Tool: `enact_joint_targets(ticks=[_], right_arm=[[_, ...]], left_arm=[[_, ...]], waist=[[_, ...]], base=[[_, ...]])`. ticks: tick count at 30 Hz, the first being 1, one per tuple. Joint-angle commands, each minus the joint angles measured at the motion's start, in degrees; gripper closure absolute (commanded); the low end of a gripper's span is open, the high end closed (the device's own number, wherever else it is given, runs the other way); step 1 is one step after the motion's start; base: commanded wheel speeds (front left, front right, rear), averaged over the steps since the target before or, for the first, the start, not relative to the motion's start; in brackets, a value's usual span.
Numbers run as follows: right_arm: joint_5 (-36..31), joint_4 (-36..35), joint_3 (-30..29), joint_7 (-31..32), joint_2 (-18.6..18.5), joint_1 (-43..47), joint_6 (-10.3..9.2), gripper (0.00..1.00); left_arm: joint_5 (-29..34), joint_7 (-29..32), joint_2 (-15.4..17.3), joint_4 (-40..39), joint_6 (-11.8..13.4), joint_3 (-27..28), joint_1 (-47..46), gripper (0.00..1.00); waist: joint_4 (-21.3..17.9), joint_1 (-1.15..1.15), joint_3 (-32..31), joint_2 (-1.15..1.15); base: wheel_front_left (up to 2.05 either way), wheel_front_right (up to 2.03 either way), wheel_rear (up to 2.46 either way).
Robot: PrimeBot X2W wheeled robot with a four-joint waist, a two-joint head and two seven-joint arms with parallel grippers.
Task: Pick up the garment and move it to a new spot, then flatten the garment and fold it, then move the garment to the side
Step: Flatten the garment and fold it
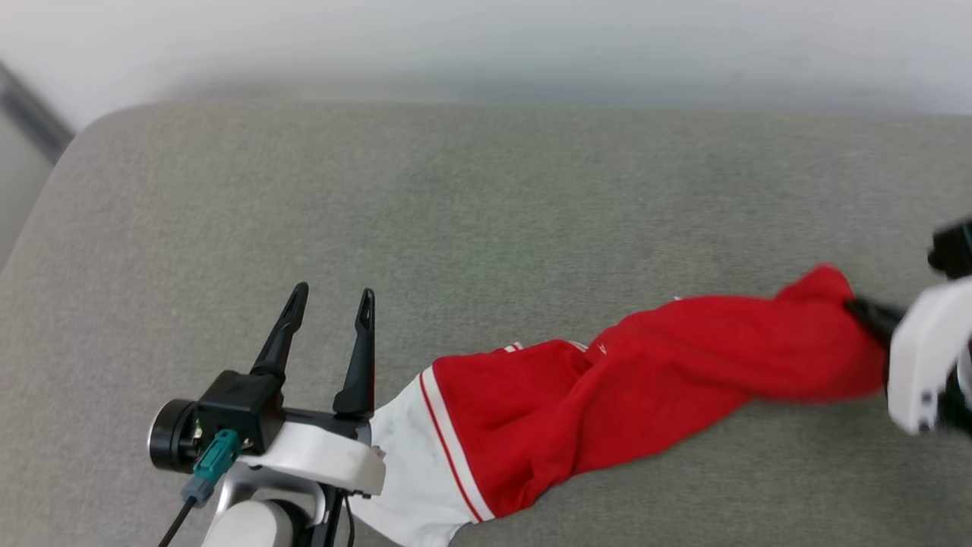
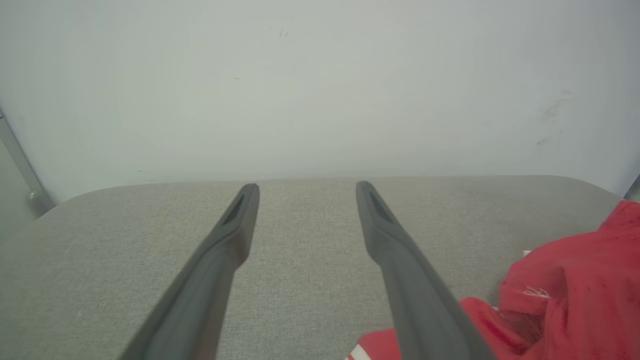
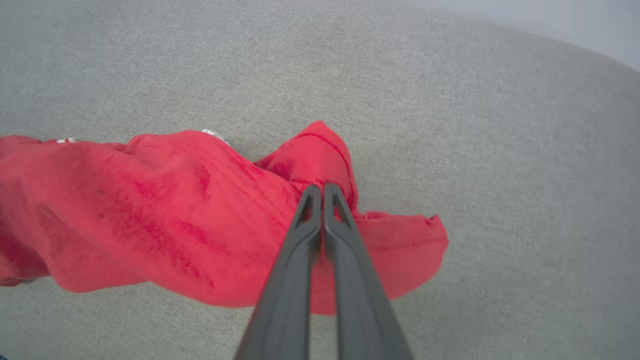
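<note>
A: We log the bright red soft-fabric garment (image 1: 645, 365) lying roped and twisted across the grey woven cushion (image 1: 456, 190). Its white striped end (image 1: 410, 463) lies nearest us, just beside our left gripper (image 1: 334, 292). That gripper's fingers are spread and hold nothing.

B: Our right gripper (image 3: 321, 189) has its fingers pressed together on a bunched red fold at the garment's far right end.

A: Risk, as we judge it, is the thin pinch on one fold. A sharp pull could slip it free or tighten the twist, which would make flattening harder.

B: The white end runs toward the near side. We cannot see the cushion's edge there, so it may slide off.

A: Room: bare cushion lies open behind and leftward, up to the pale wall (image 2: 320, 75). The far-left corner is rounded.
</note>
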Motion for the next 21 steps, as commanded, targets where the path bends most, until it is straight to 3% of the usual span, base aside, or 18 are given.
enact_joint_targets(ticks=[1,4,8,12,15,16,17,18,21], right_arm=[[-1.4,-3.5,-2.4,-0.1,0.6,5.9,-0.02,1.0],[-3.4,-9.1,-7.4,1.1,3.7,16.5,-0.02,1.0],[-5.6,-13.6,-11.9,3.7,10.4,29.0,-0.02,1.0],[-6.2,-12.5,-13.5,5.0,18.0,37.0,-0.02,1.0],[-6.6,-9.3,-13.7,3.7,21.5,39.2,-0.02,1.0],[-6.3,-8.6,-13.5,2.5,22.3,39.3,-0.01,0.75],[-6.2,-8.1,-13.8,0.7,23.0,39.0,-0.01,0.0],[-6.2,-8.1,-13.8,0.7,23.0,39.0,-0.01,0.0],[-7.4,-8.6,-14.2,-7.1,24.0,37.1,-0.01,0.0]], left_arm=[[-0.3,0.4,0.5,-0.4,0.3,0.3,1.1,0.0],[-0.5,1.1,1.0,-0.8,0.8,0.6,2.2,0.0],[-1.4,2.0,1.7,-0.6,1.1,1.2,3.3,0.0],[-2.0,2.5,2.0,0.0,1.0,1.4,3.8,0.0],[-2.3,2.7,2.2,0.3,1.1,1.5,4.0,0.0],[-2.4,2.6,2.2,0.4,1.2,1.5,4.1,0.0],[-2.5,2.7,2.3,0.5,1.2,1.6,4.2,0.0],[-2.5,2.7,2.3,0.5,1.2,1.6,4.2,0.0],[-2.6,2.8,2.5,0.5,1.4,1.8,4.4,0.0]], waist=[[-2.4,0.0,-2.4,0.0],[-3.8,0.0,-3.5,0.0],[-5.1,0.0,-4.2,0.0],[-5.6,0.0,-4.5,0.0],[-5.7,0.0,-4.7,0.0],[-5.8,0.0,-4.8,0.0],[-5.8,0.0,-4.8,0.0],[-5.8,0.0,-4.8,0.0],[-6.1,0.0,-4.9,0.0]], base=[[0.0,0.0,0.0],[0.0,0.0,0.0],[0.0,0.0,0.0],[0.0,0.0,0.0],[0.0,0.0,0.0],[0.0,0.0,0.0],[0.0,0.0,0.0],[0.0,0.0,0.0],[0.0,0.0,0.0]])
